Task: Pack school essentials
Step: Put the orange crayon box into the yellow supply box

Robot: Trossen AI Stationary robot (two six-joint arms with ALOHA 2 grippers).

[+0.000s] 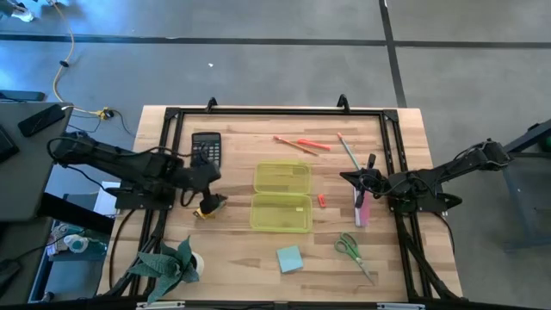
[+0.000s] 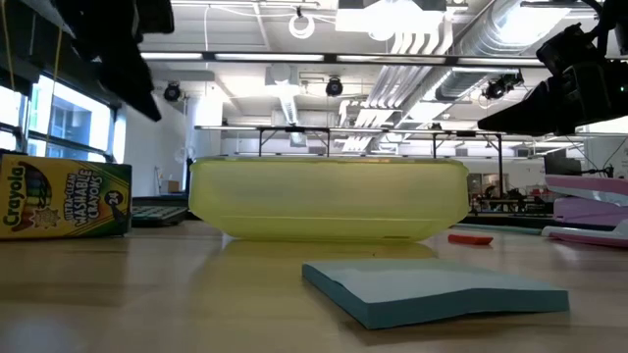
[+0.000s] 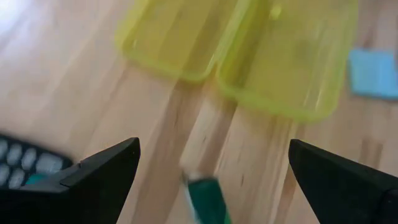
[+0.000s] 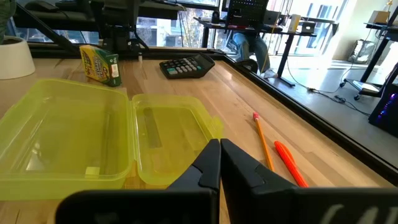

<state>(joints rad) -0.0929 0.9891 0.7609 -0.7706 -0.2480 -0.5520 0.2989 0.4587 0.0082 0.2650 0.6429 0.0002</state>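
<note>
Wooden table (image 1: pixel 232 250) bears yellow case (image 1: pixel 281 197), calculator (image 1: pixel 206 148), scissors (image 1: pixel 353 252), sticky-note pad (image 1: pixel 290 258), seemingly pens (image 1: pixel 303 145).

Bright, even light from ceiling strips and windows w/ soft shadows; left wrist view badly blurred, the case (image 3: pixel 249 50) smeared; low view sharp on the crayon box (image 2: pixel 64 199), pad (image 2: pixel 432 287) up front soft; window glare in right wrist view.

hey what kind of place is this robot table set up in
Probably an open-plan lab or industrial workspace: exposed ceiling ducts and strip lights overhead, desks with monitors behind the wooden table, and a taped concrete floor.
</note>
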